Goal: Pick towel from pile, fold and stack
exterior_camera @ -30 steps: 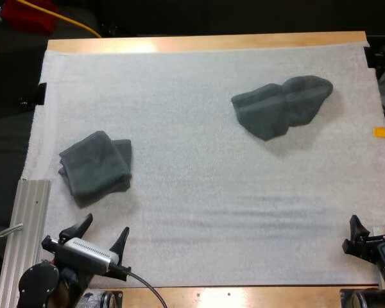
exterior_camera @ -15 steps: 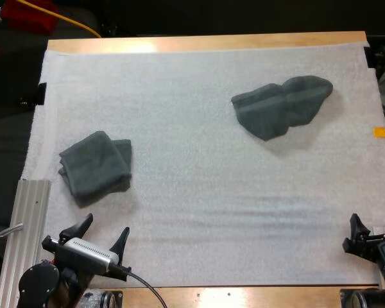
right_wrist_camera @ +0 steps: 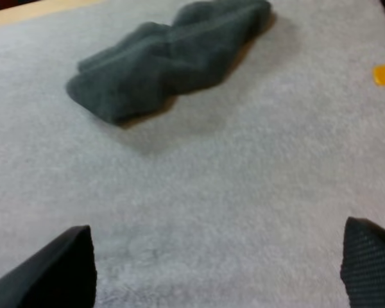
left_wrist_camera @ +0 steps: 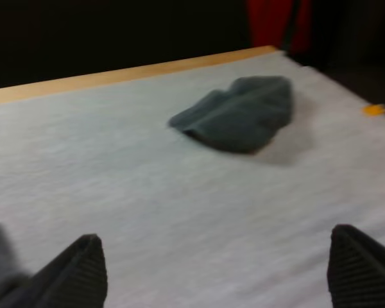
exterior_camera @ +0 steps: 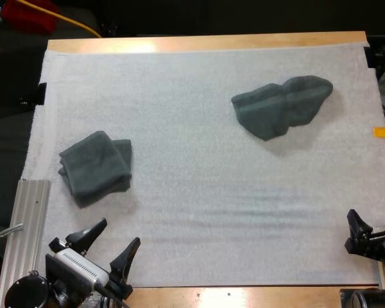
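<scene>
Left claw (exterior_camera: pixel 117 234) and right claw (exterior_camera: pixel 372 217) have black, pointed, ribbed fingers (left_wrist_camera: pixel 83 276) — the left's housing (exterior_camera: pixel 77 268) is slotted silver.

Wooden table (exterior_camera: pixel 205 42), white mat (exterior_camera: pixel 192 179), perhaps aluminium rail (exterior_camera: pixel 27 221)

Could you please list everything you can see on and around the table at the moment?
crumpled towel: one, dark grey-green, far right part of the mat
folded stack: one, dark grey-green towels (number of layers unclear), left side of the mat
mat: one, white, covering the table
table: one, wooden, under the mat
metal rail: one, silver, along the mat's near left edge
left tool: one, black fingers, open, over the mat's near left edge, nearer than the folded stack
right tool: one, black fingers, open, over the mat's near right corner
</scene>
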